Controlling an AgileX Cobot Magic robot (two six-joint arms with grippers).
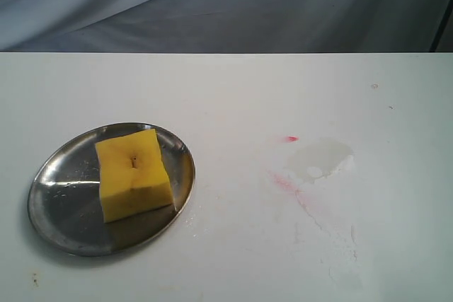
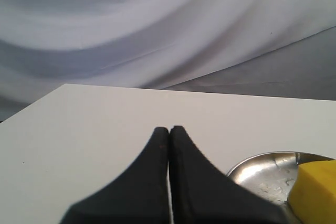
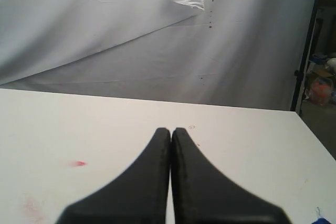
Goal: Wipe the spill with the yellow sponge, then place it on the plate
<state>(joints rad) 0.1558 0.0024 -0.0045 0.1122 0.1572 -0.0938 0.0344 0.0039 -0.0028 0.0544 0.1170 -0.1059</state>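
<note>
Two grippers show only in the wrist cameras, so I read them from there. My left gripper (image 2: 169, 128) has its black fingers pressed together tip to tip with nothing between them. It hangs above the white table (image 1: 233, 83), near the plate (image 1: 60, 203).

On the exterior view the plate sits at the left of the table. The sponge (image 1: 134, 173) lies flat in it, a little right of the plate's middle, dent facing up, with one corner close to the rim.

Well apart to the right I see a pale wet smear (image 1: 324, 157). Reddish streaks (image 1: 287, 183) run along its lower-left edge and a small red spot (image 1: 291, 138) sits just beside its upper left.

My right gripper (image 3: 171, 129) is likewise closed flat on itself and holds nothing. It hangs above bare table, with the red spot off to one side.
</note>
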